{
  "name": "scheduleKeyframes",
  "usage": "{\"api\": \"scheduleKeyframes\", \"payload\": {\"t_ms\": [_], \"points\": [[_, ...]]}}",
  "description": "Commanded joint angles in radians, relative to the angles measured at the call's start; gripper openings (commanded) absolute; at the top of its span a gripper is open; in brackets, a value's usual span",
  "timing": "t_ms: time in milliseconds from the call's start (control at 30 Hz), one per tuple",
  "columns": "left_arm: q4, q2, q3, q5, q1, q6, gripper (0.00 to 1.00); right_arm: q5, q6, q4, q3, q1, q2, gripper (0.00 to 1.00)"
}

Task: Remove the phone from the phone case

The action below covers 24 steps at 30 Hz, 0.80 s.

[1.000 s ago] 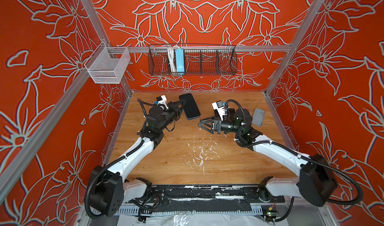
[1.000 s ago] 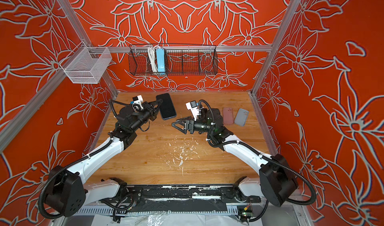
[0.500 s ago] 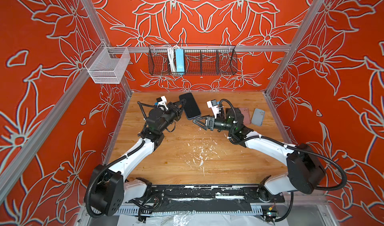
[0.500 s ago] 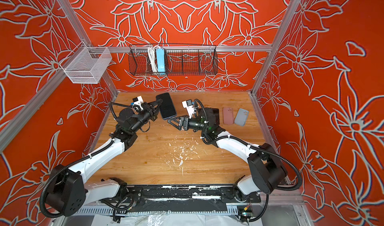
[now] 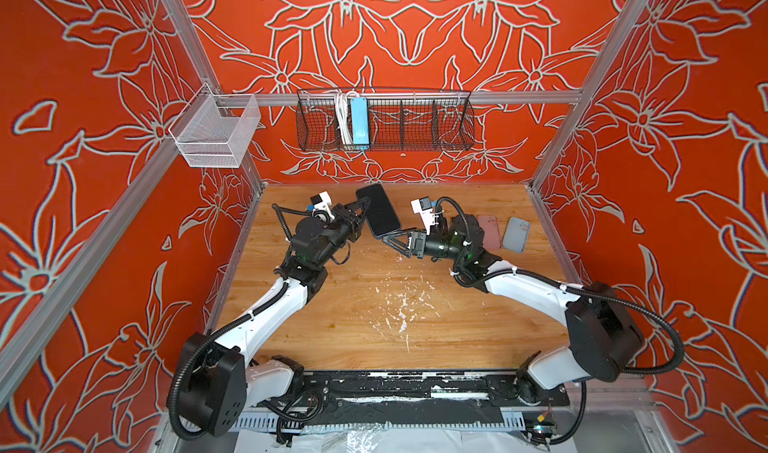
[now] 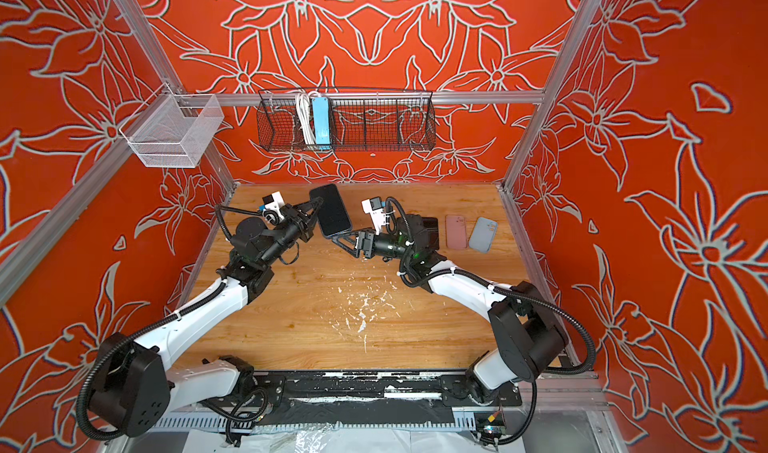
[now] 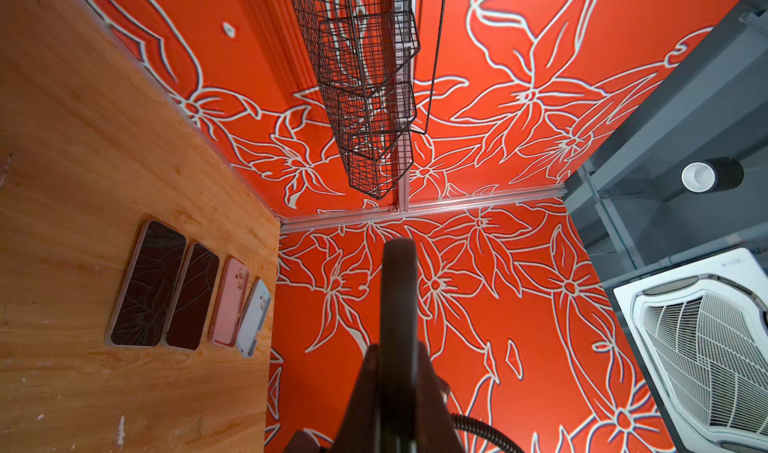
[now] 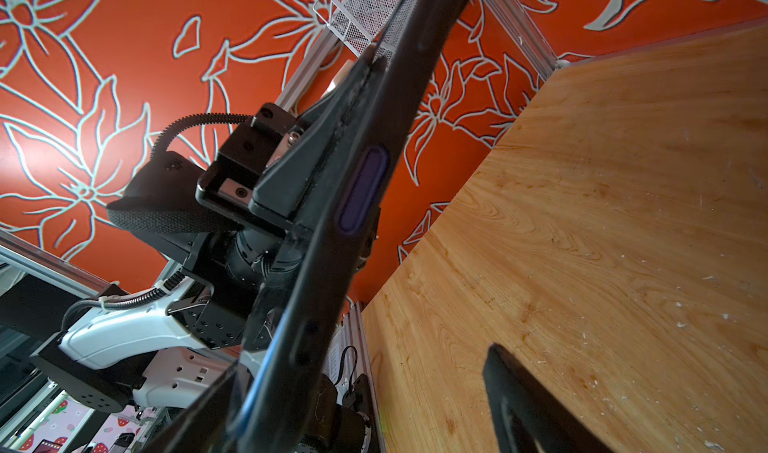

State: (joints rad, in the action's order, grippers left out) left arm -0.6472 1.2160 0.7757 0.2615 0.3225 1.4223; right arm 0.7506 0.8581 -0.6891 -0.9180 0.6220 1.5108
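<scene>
- Nearest, the wooden table (image 5: 374, 326) is bare apart from white flecks; the work goes on above its far half
- The right gripper (image 5: 385, 241) has its jaws spread wide and holds nothing. It is aimed at the near end of the phone (image 5: 380, 212). In the right wrist view that end seems to lie between the fingers (image 8: 523, 405), but whether they touch it cannot be told
- If those jaws close over the full thickness, they would likely squeeze phone and phone case (image 8: 361, 189) together and nothing would part
- The left gripper (image 5: 362, 217) is clamped on the phone's long left edge, pinching face and back. That narrow hold is the weak point. A sideways push or hard pry from the right could twist the phone out and drop it onto the wood. The same pinch may also hold the case on against any peel
- The phone hangs off the table at back-centre and looks not yet out of its dark case. Its dark screen faces up and it is tilted. Its long axis runs roughly near to far, with the far end leaning a little left
- Farther right, a pink case (image 5: 489, 230) and a blue-grey case (image 5: 515, 234) lie flat, just beside the right arm's wrist, where a swing could knock them
- Farthest, a wire basket (image 5: 415, 122) hangs on the back wall
</scene>
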Motion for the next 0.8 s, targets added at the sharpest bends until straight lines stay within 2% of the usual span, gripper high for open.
{"api": "scheduleKeyframes", "payload": {"t_ms": [0,233,633,767], "points": [[-0.104,-0.039,0.004,0.021,0.009,0.027,0.00,-0.028,0.040,-0.042,-0.027,0.000,0.023,0.84],[-0.108,-0.054,0.007,0.025,0.019,0.040,0.00,-0.077,0.075,-0.062,-0.009,-0.008,0.043,0.82],[-0.111,-0.072,0.007,0.033,0.030,0.049,0.00,-0.160,0.187,-0.178,0.058,-0.050,0.072,0.76],[-0.105,-0.072,0.007,0.036,0.033,0.043,0.00,-0.157,0.216,-0.242,0.064,-0.061,0.081,0.76]]}}
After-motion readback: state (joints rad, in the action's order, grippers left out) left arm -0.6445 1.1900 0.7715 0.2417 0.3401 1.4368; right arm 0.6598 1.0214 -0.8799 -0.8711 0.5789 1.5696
